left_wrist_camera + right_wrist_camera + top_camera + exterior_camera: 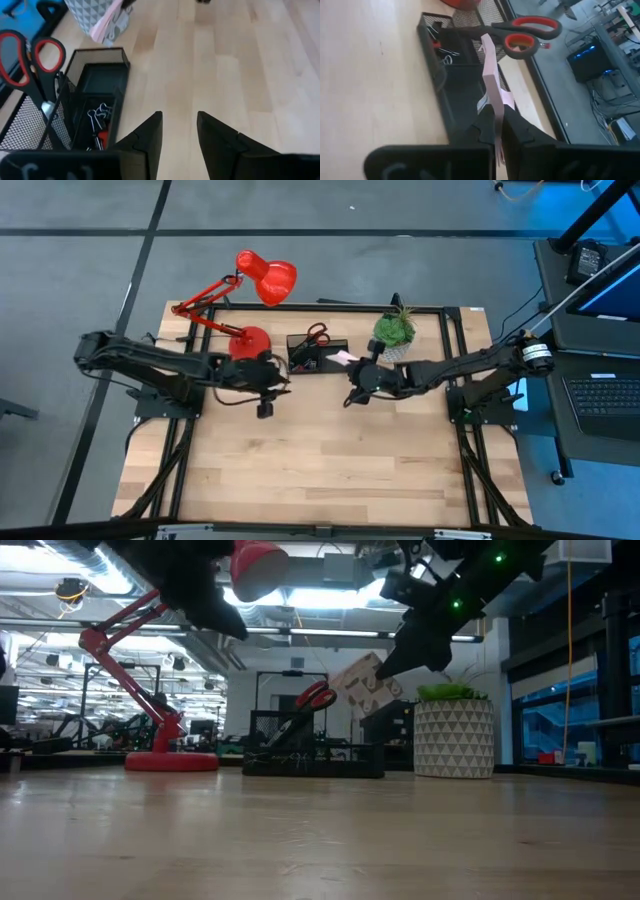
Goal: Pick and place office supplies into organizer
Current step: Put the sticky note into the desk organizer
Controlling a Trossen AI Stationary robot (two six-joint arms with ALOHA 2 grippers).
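The black organizer [318,354] sits near the back edge of the table [320,470], between the red lamp's base [249,340] and the white plant pot [394,350]. The red-handled scissors [317,334] stand upright in its taller mesh section, handles up. In one of the low compartments lie small metal clips [99,116] and a tiny red piece [102,137].

The right gripper [354,389] hangs in the air just in front of the organizer's pot-side end, clenched on the pink sticky-note pad [492,89]. The pad is pinched edge-on between the fingers and sticks out from the fingertips toward the organizer, tilted and raised above its low compartments, short of the scissors.

The left gripper [266,394] hovers off the table at the organizer's lamp-side end, a little in front of it. Its jaws are parted with nothing between them, only bare wood showing through the gap.
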